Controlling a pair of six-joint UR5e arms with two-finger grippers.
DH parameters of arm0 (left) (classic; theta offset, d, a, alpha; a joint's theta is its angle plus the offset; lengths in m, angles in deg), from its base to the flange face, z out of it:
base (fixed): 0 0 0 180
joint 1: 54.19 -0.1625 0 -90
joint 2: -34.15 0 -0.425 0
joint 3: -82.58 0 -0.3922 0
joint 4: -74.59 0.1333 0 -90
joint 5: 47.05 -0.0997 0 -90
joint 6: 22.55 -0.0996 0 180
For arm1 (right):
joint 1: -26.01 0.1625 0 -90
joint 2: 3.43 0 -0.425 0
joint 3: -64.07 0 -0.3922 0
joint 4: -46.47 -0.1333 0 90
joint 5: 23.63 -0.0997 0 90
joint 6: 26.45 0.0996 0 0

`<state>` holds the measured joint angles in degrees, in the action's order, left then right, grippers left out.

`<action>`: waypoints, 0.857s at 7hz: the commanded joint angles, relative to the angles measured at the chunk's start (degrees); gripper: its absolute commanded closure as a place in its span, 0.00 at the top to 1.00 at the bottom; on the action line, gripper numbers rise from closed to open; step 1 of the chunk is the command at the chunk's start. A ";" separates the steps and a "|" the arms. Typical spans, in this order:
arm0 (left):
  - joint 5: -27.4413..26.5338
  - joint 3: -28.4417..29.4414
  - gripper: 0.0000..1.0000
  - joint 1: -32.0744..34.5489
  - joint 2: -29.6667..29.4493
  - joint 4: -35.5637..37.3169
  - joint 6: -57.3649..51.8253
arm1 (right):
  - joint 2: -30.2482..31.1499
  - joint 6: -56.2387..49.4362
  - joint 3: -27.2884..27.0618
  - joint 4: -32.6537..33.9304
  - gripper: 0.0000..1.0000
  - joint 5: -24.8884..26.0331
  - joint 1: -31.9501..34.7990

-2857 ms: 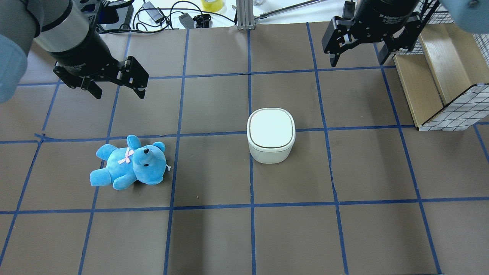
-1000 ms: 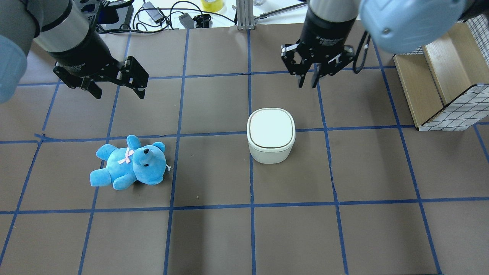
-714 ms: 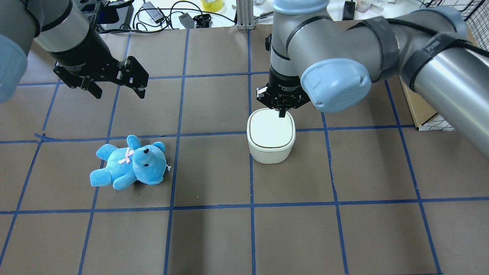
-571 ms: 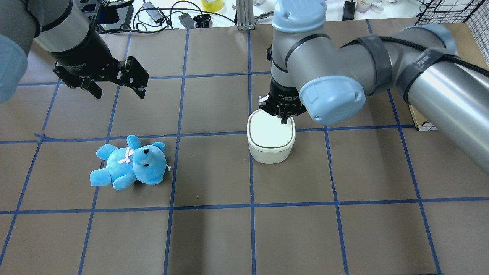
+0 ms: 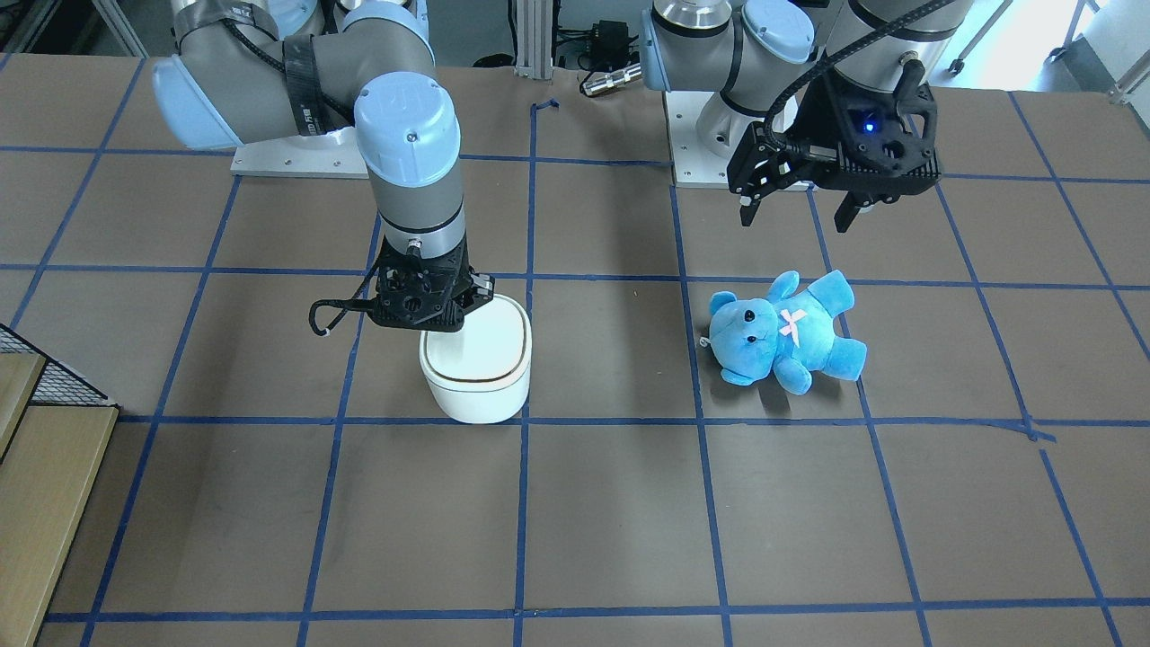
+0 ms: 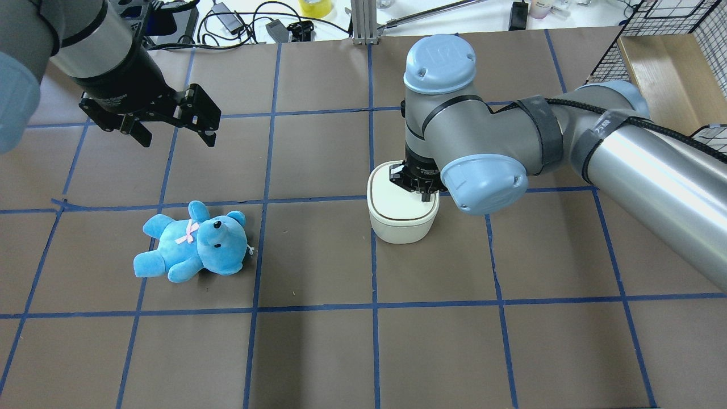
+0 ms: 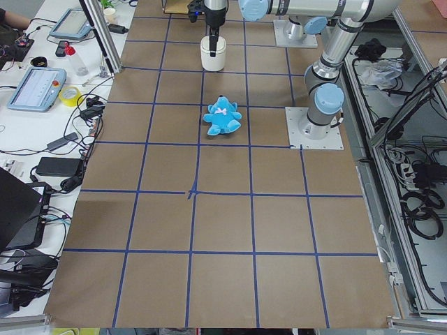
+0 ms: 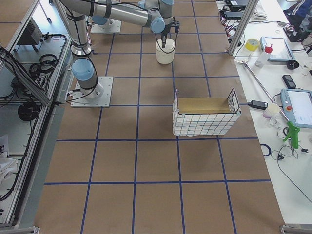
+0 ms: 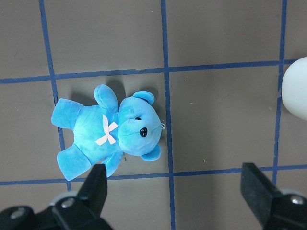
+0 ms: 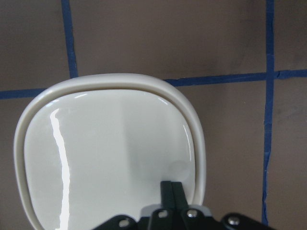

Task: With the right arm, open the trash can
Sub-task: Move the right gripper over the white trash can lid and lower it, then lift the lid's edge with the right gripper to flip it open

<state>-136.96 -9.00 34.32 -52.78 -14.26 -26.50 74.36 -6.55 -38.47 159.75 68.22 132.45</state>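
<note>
The white trash can (image 6: 400, 222) stands mid-table with its lid flat and closed; it also shows in the front view (image 5: 476, 377), the side views (image 7: 213, 56) (image 8: 165, 53) and the right wrist view (image 10: 105, 153). My right gripper (image 6: 425, 197) is shut and empty, pointing straight down. Its tips (image 10: 171, 188) are at or just above the lid near one rounded corner. In the front view the right gripper (image 5: 442, 329) covers the lid's back edge. My left gripper (image 6: 177, 139) (image 5: 795, 216) is open and empty, high above the table.
A blue teddy bear (image 6: 193, 241) (image 5: 782, 332) (image 9: 110, 132) lies on the mat under my left gripper (image 9: 175, 191). A wire basket with a wooden box (image 6: 670, 68) (image 8: 204, 117) stands at the right end. Cables and tools (image 6: 238, 23) lie past the far edge.
My right arm swung in from the far right, closed its fingers and came down over the trash can lid. The lid is still flat. The left arm and the teddy have not moved.
</note>
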 commanded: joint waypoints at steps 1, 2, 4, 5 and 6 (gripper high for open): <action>0.00 0.00 1.00 0.00 0.00 0.00 0.00 | -0.45 0.05 -0.20 0.10 0.00 0.00 0.00; 0.00 0.00 1.00 0.00 0.00 0.00 0.00 | 0.07 0.22 0.49 -0.25 0.05 0.17 0.09; -0.09 0.00 1.00 0.00 0.00 0.00 0.00 | 7.59 -0.04 2.51 -1.04 1.00 -0.18 0.09; -0.09 0.00 1.00 0.00 0.00 0.00 0.00 | 10.42 -0.48 4.26 -2.52 1.00 -0.27 -0.52; 0.00 0.00 1.00 0.00 0.00 0.00 0.00 | 10.19 -0.83 9.15 -8.37 1.00 -0.01 -1.40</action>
<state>-137.02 -9.00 34.32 -52.77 -14.26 -26.50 83.11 -6.94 -33.78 156.40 68.07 131.93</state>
